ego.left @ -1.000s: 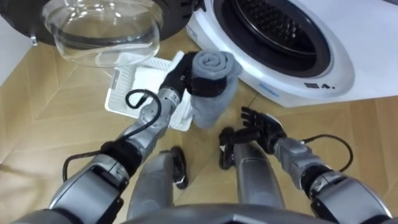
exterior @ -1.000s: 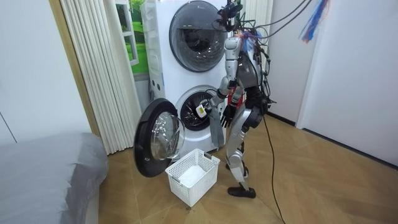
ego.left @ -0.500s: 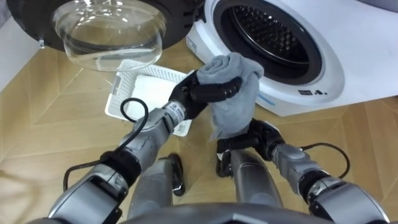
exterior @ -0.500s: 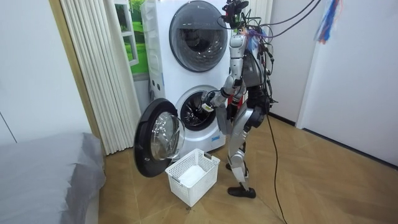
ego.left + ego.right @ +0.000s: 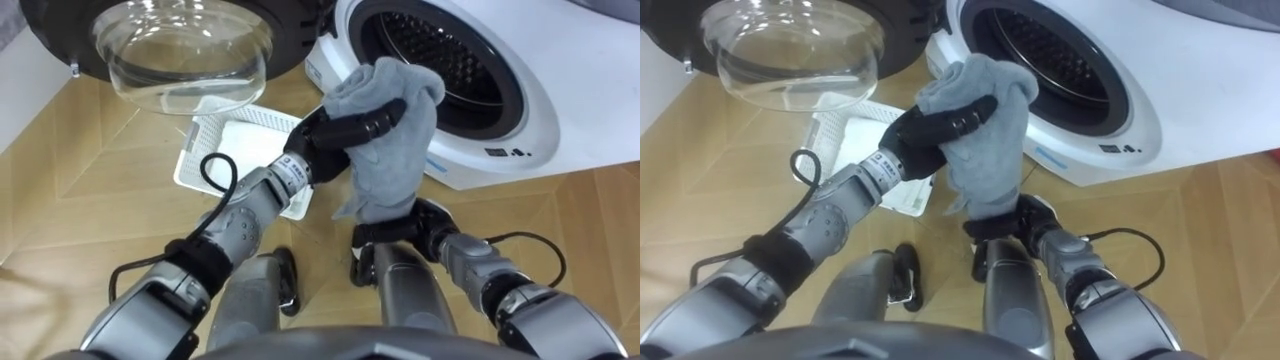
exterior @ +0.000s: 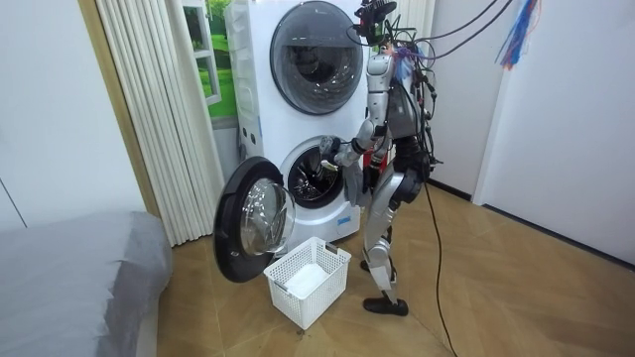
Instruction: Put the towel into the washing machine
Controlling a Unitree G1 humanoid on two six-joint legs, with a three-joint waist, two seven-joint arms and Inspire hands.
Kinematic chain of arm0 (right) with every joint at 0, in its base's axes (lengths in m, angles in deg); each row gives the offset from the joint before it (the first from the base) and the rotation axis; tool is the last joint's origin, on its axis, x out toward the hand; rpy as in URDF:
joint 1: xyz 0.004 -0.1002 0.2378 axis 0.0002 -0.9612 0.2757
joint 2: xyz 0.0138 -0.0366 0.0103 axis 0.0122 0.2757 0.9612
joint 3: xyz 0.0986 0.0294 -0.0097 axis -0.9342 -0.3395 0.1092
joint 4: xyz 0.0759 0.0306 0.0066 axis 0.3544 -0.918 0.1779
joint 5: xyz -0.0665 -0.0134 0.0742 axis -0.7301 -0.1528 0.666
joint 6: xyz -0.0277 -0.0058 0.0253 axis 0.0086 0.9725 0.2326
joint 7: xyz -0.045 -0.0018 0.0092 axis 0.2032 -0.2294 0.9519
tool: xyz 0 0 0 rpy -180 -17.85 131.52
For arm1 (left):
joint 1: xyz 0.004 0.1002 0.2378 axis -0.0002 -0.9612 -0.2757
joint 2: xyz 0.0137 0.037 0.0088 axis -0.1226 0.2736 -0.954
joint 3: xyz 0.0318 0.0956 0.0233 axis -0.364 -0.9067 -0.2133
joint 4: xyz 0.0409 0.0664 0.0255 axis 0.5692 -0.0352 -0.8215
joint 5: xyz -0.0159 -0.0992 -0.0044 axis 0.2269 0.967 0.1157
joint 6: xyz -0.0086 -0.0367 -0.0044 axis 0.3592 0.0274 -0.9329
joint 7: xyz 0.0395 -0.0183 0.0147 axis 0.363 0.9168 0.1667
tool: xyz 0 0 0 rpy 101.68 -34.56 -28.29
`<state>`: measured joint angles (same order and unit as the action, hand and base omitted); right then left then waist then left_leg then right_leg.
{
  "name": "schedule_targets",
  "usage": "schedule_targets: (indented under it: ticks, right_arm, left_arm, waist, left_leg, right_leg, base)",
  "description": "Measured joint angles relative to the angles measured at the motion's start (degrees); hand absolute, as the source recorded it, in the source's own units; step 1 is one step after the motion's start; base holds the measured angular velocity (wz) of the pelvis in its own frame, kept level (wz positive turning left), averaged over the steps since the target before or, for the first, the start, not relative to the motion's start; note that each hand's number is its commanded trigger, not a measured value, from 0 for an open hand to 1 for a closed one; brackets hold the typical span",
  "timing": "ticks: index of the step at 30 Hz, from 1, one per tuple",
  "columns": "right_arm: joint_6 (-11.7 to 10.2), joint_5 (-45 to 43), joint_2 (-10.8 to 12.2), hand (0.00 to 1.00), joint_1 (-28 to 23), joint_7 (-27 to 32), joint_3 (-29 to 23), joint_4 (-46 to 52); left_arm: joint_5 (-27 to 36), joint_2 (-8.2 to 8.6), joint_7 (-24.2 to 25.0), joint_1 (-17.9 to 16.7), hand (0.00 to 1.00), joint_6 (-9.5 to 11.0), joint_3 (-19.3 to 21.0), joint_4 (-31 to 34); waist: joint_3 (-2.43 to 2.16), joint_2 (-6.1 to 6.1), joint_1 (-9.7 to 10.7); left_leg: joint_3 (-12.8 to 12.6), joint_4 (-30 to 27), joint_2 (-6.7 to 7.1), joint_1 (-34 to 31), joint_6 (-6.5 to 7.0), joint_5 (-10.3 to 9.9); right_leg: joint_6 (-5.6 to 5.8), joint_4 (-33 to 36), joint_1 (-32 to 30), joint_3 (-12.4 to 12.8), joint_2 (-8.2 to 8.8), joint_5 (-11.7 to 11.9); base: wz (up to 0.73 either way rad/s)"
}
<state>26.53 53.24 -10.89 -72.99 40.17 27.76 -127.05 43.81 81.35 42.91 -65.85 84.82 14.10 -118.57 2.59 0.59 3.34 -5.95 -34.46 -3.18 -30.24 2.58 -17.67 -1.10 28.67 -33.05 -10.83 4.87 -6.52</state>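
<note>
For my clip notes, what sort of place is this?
Likely a home laundry corner: two stacked front-loading machines, a white laundry basket on the wood floor, a grey bed nearby.

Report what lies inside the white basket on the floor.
Nothing shows in the basket. The left hand, shut on the grey towel, and its wrist cover the basket's right corner, so that part is hidden.

The towel (image 5: pixel 395 130) is grey cloth, soft and matt. The left hand (image 5: pixel 330 145) curled round it is matt black. The washing machine (image 5: pixel 520 110) has a glossy white shell and a perforated metal drum (image 5: pixel 440 45). Its door (image 5: pixel 180 55) has a bowl of clear, shiny glass. The basket (image 5: pixel 200 150) is white latticed plastic, and the floor (image 5: pixel 90 200) is smooth wood.
</note>
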Motion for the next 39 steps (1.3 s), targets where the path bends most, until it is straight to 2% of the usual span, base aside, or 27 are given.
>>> schedule_targets:
  ticks: [14, 15, 16, 17, 18, 22, 28, 31, 35, 37, 39]
  right_arm:
    - [0.6, -1.7, 0.0, 1.00, -0.1, 1.4, -2.1, 0.5]
    - [0.7, -1.7, 0.1, 1.00, -0.1, 1.6, -2.2, 0.6]
    - [0.7, -1.7, 0.1, 1.00, -0.1, 1.6, -2.3, 0.6]
    - [0.7, -1.6, 0.0, 1.00, -0.1, 1.6, -2.3, 0.6]
    - [0.7, -1.5, 0.0, 1.00, -0.1, 1.6, -2.3, 0.6]
    - [1.2, -1.5, -0.1, 1.00, -0.2, 1.6, -2.2, 0.8]
    - [1.9, -1.6, -0.4, 1.00, -1.0, 2.0, -2.2, 2.3]
    - [1.8, -1.5, -0.9, 1.00, -1.9, 2.3, -2.2, 3.3]
    - [1.9, -1.4, -1.4, 1.00, -2.4, 3.2, -2.1, 3.3]
    - [1.9, -1.3, -1.4, 1.00, -2.5, 3.8, -2.1, 3.3]
    - [1.9, -1.4, -1.5, 1.00, -3.1, 4.4, -2.4, 4.0]
  left_arm:
    - [2.2, 0.08, 0.8, -0.3, 1.00, 0.0, 0.2, 0.0]
    - [2.3, 0.07, 0.8, -0.4, 0.78, 0.0, 0.2, 0.0]
    - [2.3, 0.07, 0.9, -0.5, 0.62, 0.0, 0.2, 0.0]
    - [2.2, 0.06, 1.0, -0.6, 0.06, 0.0, 0.2, 0.0]
    - [2.2, -0.03, 1.1, -0.7, 0.00, 0.0, 0.2, 0.0]
    - [2.0, -0.64, 1.6, -0.9, 0.00, 0.0, 0.2, 0.0]
    - [1.1, -1.52, 3.0, -3.0, 0.00, 0.0, 0.3, 0.0]
    - [0.9, -2.04, 3.1, -3.2, 0.00, -0.2, 1.0, -0.1]
    - [-1.2, -3.24, 2.7, -3.7, 0.00, 0.5, 1.9, -0.5]
    - [-3.3, -3.52, 1.6, -4.3, 0.00, 0.9, 3.2, -0.7]
    - [-7.7, -3.86, -1.5, -5.2, 0.00, 1.3, 6.6, -0.7]
  waist:
    - [-0.01, -0.03, -0.4]
    - [-0.01, -0.03, -0.4]
    - [-0.01, -0.03, -0.4]
    - [-0.01, -0.04, -0.4]
    - [-0.01, -0.04, -0.4]
    - [-0.01, -0.04, -0.5]
    - [-0.05, 0.20, -0.9]
    - [-0.12, 0.54, -1.7]
    - [-0.19, 0.78, -3.6]
    - [-0.11, 0.96, -4.0]
    - [-0.14, 1.05, -4.9]
  left_leg:
    - [0.0, 1.0, -0.02, 0.1, -0.09, 0.2]
    - [0.0, 1.0, -0.06, 0.1, -0.09, 0.2]
    - [-0.1, 1.1, -0.07, 0.1, -0.09, 0.2]
    - [0.0, 1.2, -0.07, 0.1, -0.10, 0.2]
    - [0.0, 1.2, -0.07, 0.1, -0.10, 0.2]
    - [0.1, 1.2, 0.03, 0.0, -0.10, 0.2]
    - [0.3, 1.1, 0.01, -0.1, -0.10, 0.2]
    - [-0.1, 1.2, -0.07, -0.1, -0.14, 0.2]
    - [-0.1, 1.8, -0.05, 0.4, -0.34, 0.3]
    - [-0.2, 1.9, -0.05, 0.5, -0.41, 0.4]
    - [-0.2, 2.2, -0.02, 0.5, -0.50, 0.4]
  right_leg:
    - [0.00, -0.9, 0.0, 0.0, -0.23, 0.0]
    - [0.00, -1.0, 0.0, 0.0, -0.27, 0.0]
    - [0.00, -1.0, 0.0, 0.0, -0.28, 0.0]
    - [0.00, -1.0, 0.0, 0.0, -0.29, 0.0]
    - [0.00, -1.0, 0.0, 0.0, -0.28, 0.0]
    - [0.01, -1.1, 0.0, -0.2, -0.19, 0.0]
    - [0.00, -1.2, 0.1, -0.4, -0.22, 0.0]
    - [-0.01, -1.3, 0.1, -0.3, -0.37, 0.0]
    - [-0.03, -1.2, 0.1, -0.2, -0.42, 0.0]
    - [-0.07, -1.1, 0.1, -0.2, -0.42, 0.0]
    - [-0.22, -1.1, 0.0, -0.2, -0.41, -0.1]
  base:
    - [0.00]
    - [0.00]
    - [0.00]
    - [0.00]
    - [0.00]
    - [0.00]
    - [0.00]
    - [-0.01]
    - [0.00]
    - [0.00]
    - [0.00]
